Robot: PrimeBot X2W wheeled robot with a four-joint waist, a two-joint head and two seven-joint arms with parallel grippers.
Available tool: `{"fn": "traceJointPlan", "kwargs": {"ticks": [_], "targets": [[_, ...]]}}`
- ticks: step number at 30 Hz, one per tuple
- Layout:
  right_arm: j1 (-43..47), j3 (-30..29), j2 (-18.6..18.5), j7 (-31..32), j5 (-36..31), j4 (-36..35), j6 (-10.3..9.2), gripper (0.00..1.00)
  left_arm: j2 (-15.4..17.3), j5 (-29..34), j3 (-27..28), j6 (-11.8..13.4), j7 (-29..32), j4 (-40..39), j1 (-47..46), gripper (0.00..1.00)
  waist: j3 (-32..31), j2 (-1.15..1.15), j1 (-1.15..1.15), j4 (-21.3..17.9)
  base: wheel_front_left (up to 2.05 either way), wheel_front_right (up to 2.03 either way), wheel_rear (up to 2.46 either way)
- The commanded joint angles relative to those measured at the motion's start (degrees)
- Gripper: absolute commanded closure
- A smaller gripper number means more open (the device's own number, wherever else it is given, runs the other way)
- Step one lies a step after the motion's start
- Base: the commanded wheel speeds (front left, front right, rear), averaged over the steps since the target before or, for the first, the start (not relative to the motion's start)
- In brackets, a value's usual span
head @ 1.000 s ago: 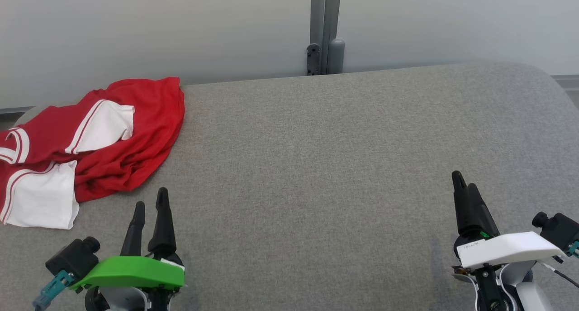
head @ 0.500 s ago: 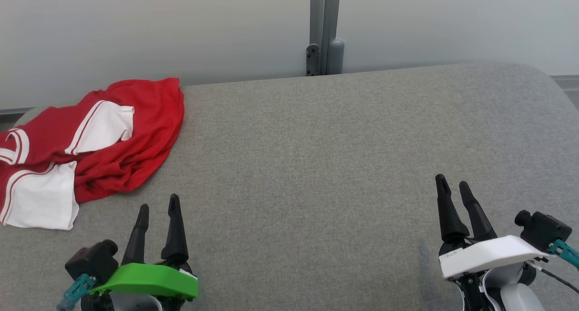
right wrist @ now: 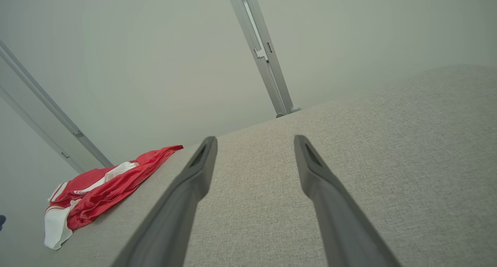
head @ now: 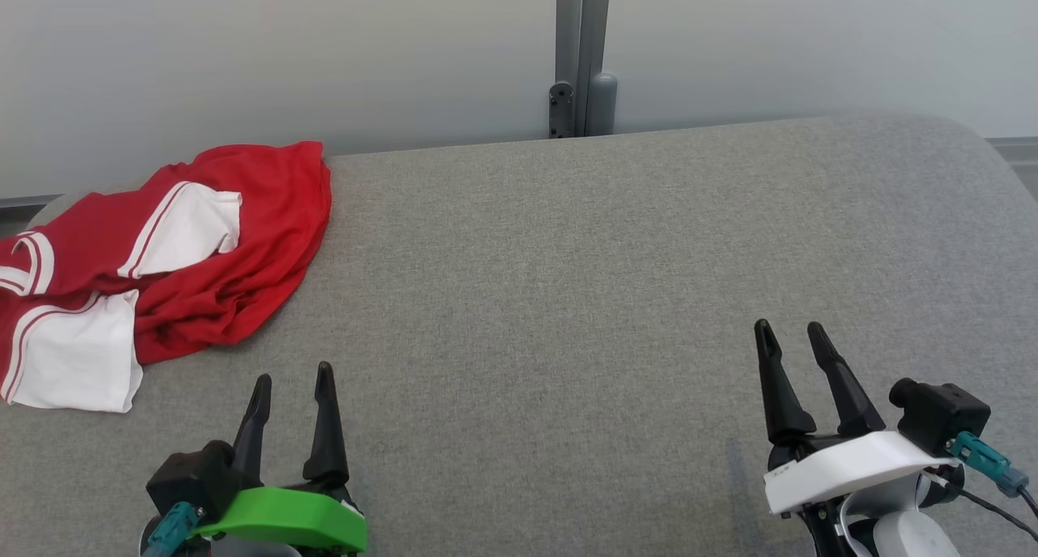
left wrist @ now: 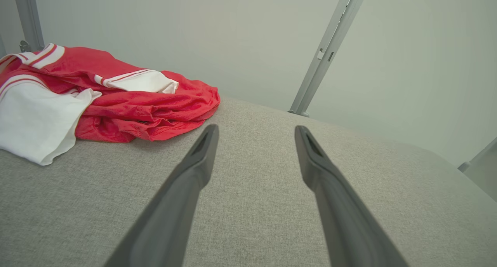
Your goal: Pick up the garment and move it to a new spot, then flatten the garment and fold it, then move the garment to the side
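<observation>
Since a second earlier, the left gripper [head: 293, 374] had drawn back from the red-and-white garment [head: 243, 249], and the right gripper [head: 788, 330] had shifted slightly left. Both stood spread and empty, left near the garment, right well apart from it. The garment lay crumpled on the grey surface [head: 568, 257].

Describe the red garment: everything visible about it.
The garment is thin, slightly shiny red fabric with white panels edged in red-and-white stripes. It lies crumpled and bunched, not flat, at the far left corner of the grey fabric-covered surface, its left part cut off by the head view's edge. One white panel lies at its near end; another folds over on top. Only the surface touches it: the open left gripper is near but apart from it, the open right gripper far off.
</observation>
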Motion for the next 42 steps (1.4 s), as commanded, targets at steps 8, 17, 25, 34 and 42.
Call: {"fn": "traceJointPlan", "kwargs": {"ticks": [8, 17, 25, 34, 42], "targets": [[0.5, 0.6, -0.4, -1.6, -5.6, -1.1, 0.03, 0.00, 0.5, 5.6, 0.1, 0.7, -1.6, 0.3, 0.6, 0.00, -0.1, 0.00, 0.00, 0.1, 0.00, 0.00, 0.00], [1.0, 1.0, -0.4, -2.6, -9.9, -0.3, 0.03, 0.00, 0.5, 9.8, 0.0, 1.0, -2.6, 0.7, 1.1, 0.00, -0.2, 0.00, 0.00, 0.2, 0.00, 0.00, 0.00], [1.1, 1.4, -0.5, -3.6, -13.7, 0.5, 0.03, 0.00, 0.5, 13.1, -0.4, 1.4, -3.5, 0.8, 1.6, 0.00, -0.3, 0.00, 0.00, 0.3, 0.00, 0.00, 0.00], [1.3, 1.7, -0.5, -4.5, -17.5, 0.3, 0.03, 0.00, 0.5, 16.4, -1.0, 1.9, -4.5, 0.8, 2.2, 0.00, -0.3, 0.00, 0.00, 0.3, 0.00, 0.00, 0.00], [1.5, 2.0, -0.5, -5.3, -20.6, 0.3, 0.03, 0.00, 0.6, 18.9, -1.3, 2.2, -5.2, 1.1, 2.4, 0.00, -0.3, 0.00, 0.00, 0.3, 0.00, 0.00, 0.00]]}}
